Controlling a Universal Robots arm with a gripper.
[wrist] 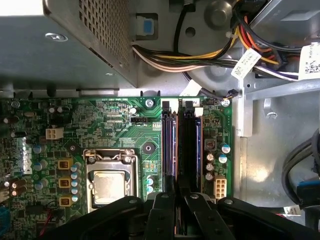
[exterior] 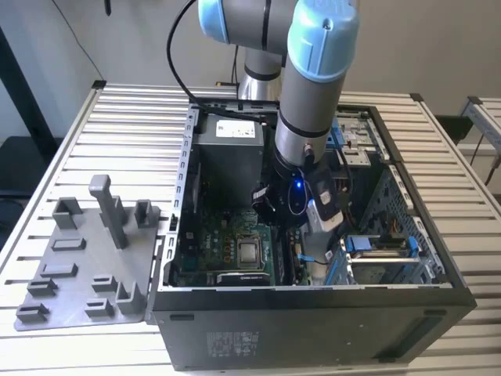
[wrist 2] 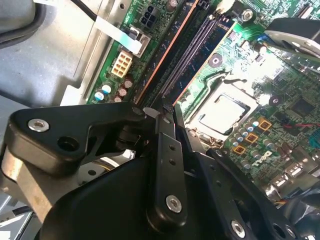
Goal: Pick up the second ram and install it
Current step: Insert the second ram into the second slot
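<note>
Gripper (wrist: 176, 200), low centre in the first wrist view, pinches the second ram (wrist: 176, 186) edge-on, its long axis along the memory slots (wrist: 170, 145) directly ahead.

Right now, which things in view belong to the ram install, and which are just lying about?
Job in hand:
gripper, down at the memory slots
dark ram stick, apparently standing in its slot
neighbouring slot

Just lying about:
grey tray, outside the case
power supply
cable bundle
processor socket
</note>
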